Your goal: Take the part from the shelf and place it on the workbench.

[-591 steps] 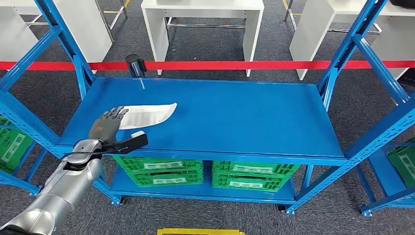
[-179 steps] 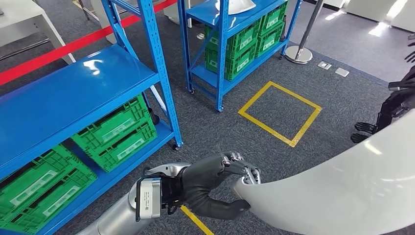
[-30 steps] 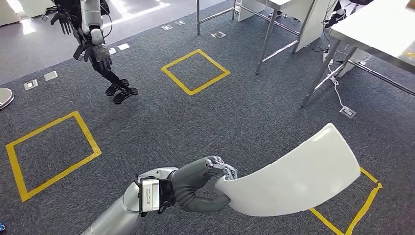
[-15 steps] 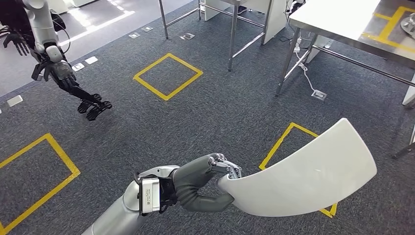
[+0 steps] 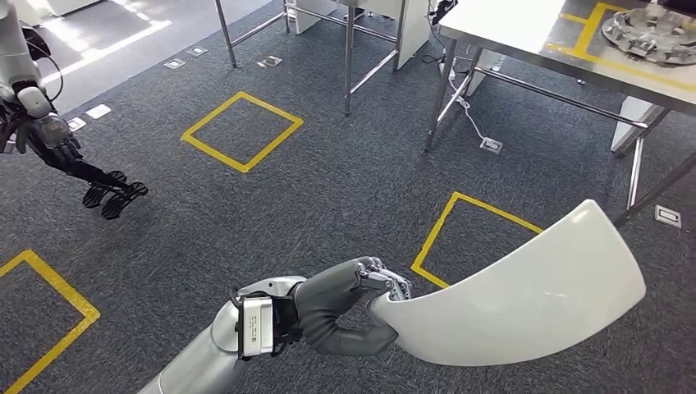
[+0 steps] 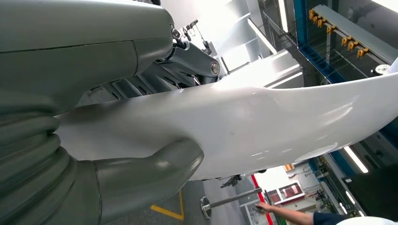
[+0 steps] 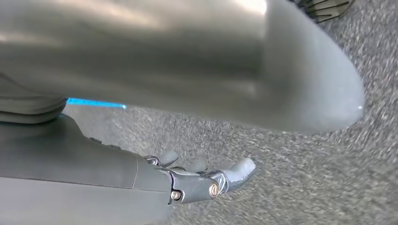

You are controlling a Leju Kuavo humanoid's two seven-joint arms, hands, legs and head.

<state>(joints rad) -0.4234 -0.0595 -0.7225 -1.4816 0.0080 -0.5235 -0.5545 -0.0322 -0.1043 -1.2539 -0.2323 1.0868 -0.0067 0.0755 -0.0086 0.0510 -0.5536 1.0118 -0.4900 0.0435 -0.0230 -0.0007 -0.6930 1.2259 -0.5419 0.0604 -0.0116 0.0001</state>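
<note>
Above grey carpet, left hand (image 5: 345,308) clamped on unlabelled white part (image 5: 525,300); right hand's (image 7: 187,180) state unclear.

Dark grey carpet floor (image 5: 328,197) carries yellow tape squares (image 5: 241,130), one far left of centre. At far right a steel workbench (image 5: 525,33) stands on thin legs, with a round metal tray (image 5: 652,34) on its top.

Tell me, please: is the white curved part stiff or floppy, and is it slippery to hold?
Probably stiff: the white part keeps its curve though the left hand holds only one end. Likely light. Its glossy surface may be slippery.
</note>
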